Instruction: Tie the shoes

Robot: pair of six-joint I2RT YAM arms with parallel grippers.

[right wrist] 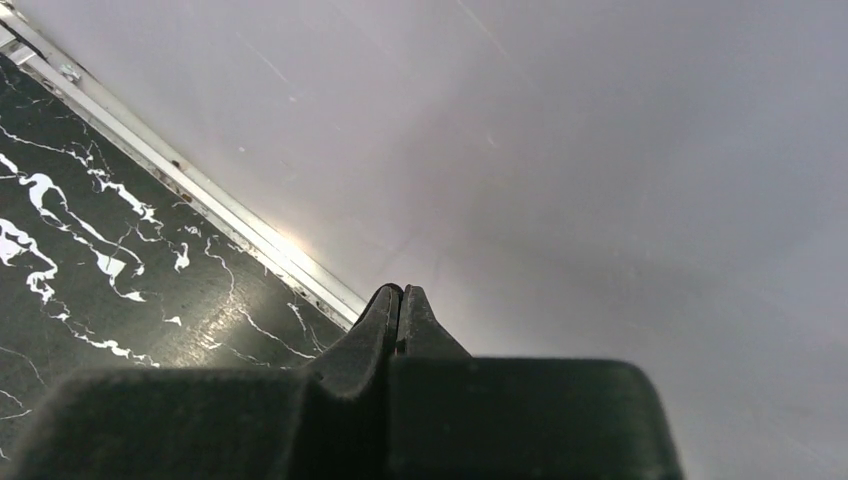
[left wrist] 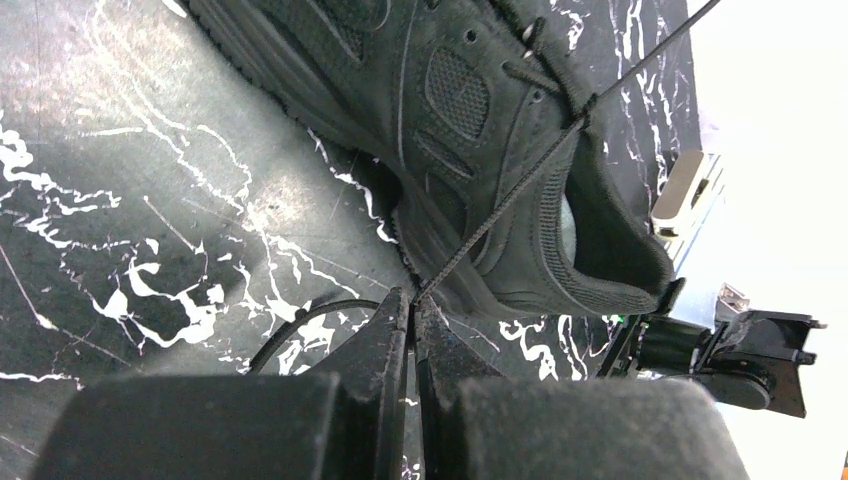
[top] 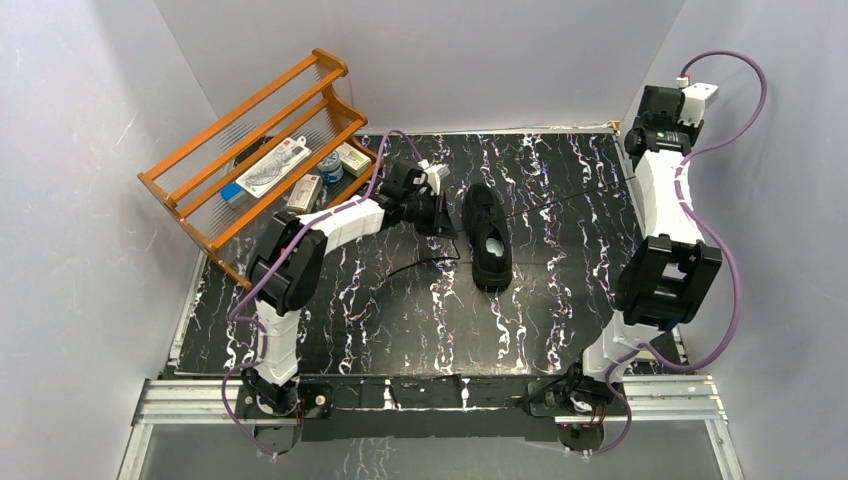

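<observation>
1 black low-top sneaker (top: 488,240) lies mid-bench on the marbled black bench (top: 400,320), just right of the left claw (left wrist: 413,305). That claw is pinched tight on a thin black lace (left wrist: 500,205), taut from the eyelets. The right claw (right wrist: 400,295), off by the far-right wall, has its jaws pressed together; whether on a lace I cannot tell. I judge the suede-and-mesh upper soft and light, and the lace limp and slippery, best gripped near its end.
</observation>
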